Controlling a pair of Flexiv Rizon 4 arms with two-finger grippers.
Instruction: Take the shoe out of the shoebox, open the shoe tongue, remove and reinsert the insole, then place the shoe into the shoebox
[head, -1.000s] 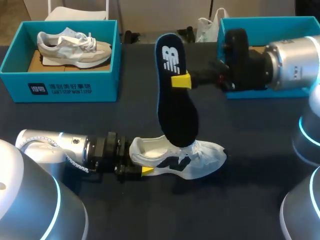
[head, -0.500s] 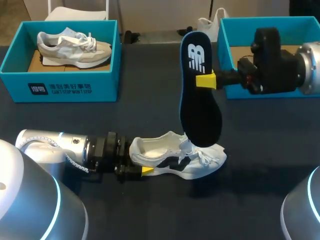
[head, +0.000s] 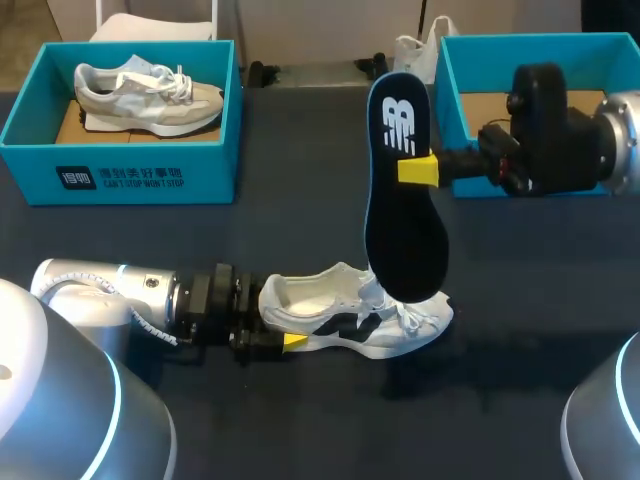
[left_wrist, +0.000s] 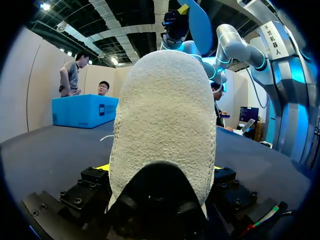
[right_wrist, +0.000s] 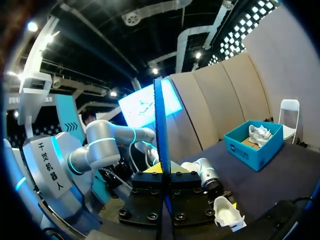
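Two steps are remaining, reinsertion and boxing: the left hand (head: 285, 328) is clamping the shoe (head: 350, 318) by its heel on the counter (head: 300, 230) while the right hand (head: 418, 170) is pinching the removed insole (head: 405, 215) above it

- A robot lab or demonstration space rather than a home or shop.
- Two silver machine arms, the left arm (head: 110, 295) and the right arm (head: 610, 140), reach in over one dark-covered surface (head: 300, 430). Blue light rings glow on their near housings.
- The props are staged footwear. A teal left shoebox (head: 150, 180) at the far left holds a pale sneaker (head: 145, 95), and a matching right shoebox (head: 450, 100) sits at the far right.
- A white shoe (head: 330, 320) and a dark insole (head: 405, 230) are the work pieces.
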